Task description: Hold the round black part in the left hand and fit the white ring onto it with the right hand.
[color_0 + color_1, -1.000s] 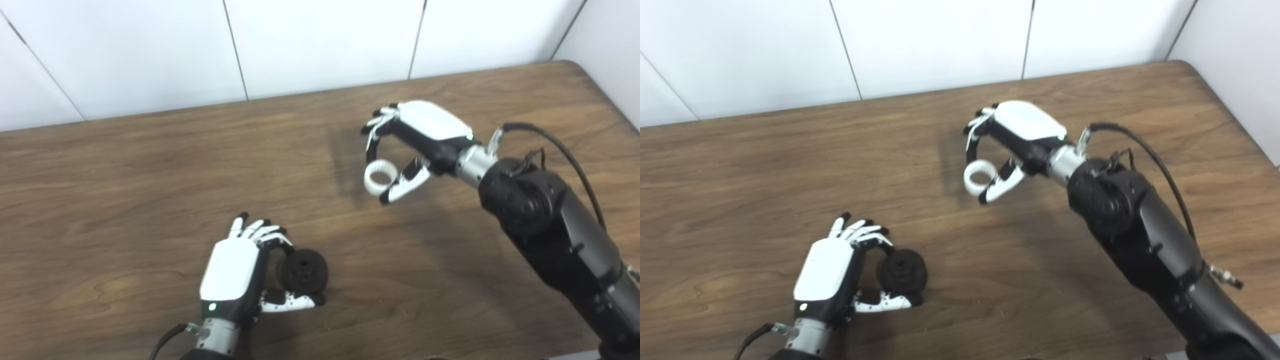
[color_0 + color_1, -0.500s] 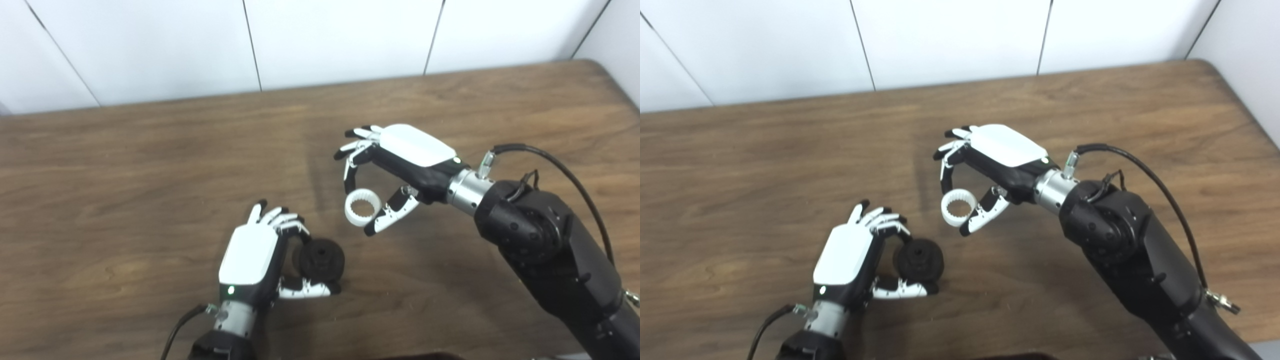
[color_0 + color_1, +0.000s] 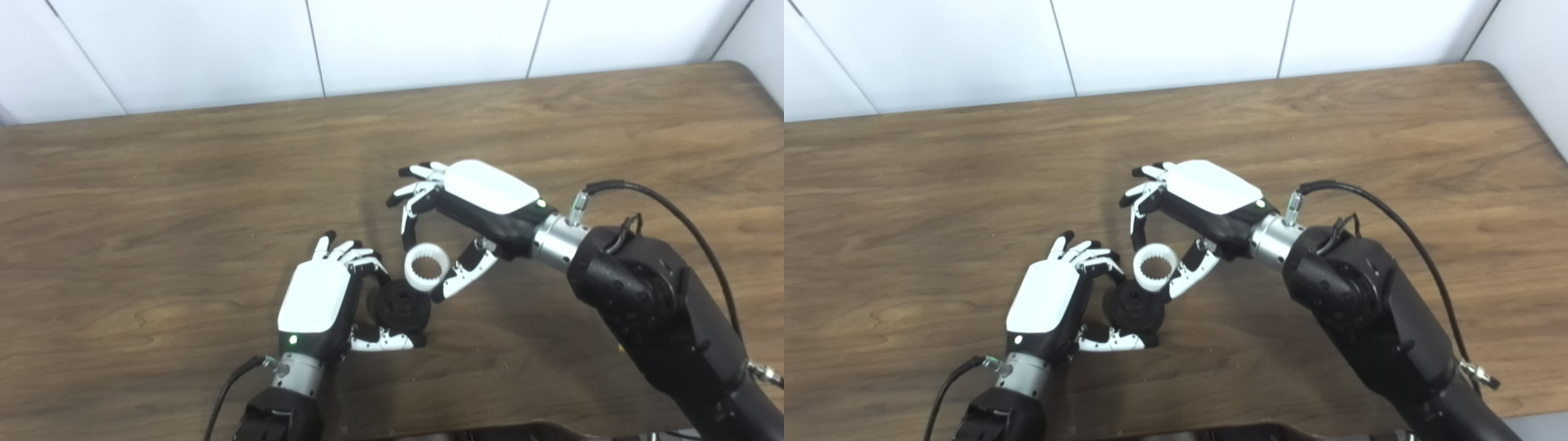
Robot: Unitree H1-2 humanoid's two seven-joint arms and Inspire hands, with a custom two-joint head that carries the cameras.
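My left hand [image 3: 318,300] is shut on the round black part [image 3: 401,306], held between fingers and thumb just above the wooden table [image 3: 153,202], its holed face turned up and to the right. My right hand [image 3: 471,202] is shut on the white toothed ring [image 3: 427,275], pinched between a fingertip and the thumb. The ring hangs just above the upper right edge of the black part, overlapping it in both eye views; I cannot tell if they touch. The same shows in the right eye view: ring [image 3: 1156,274], black part [image 3: 1134,306].
The white panelled wall [image 3: 398,43] runs along the table's far edge. A black cable [image 3: 667,208] loops over my right forearm. The table's right corner is rounded at the upper right.
My right hand has carried the white ring down and left until it hangs right over the black part. My left hand has held the part about still. The camera has also shifted.
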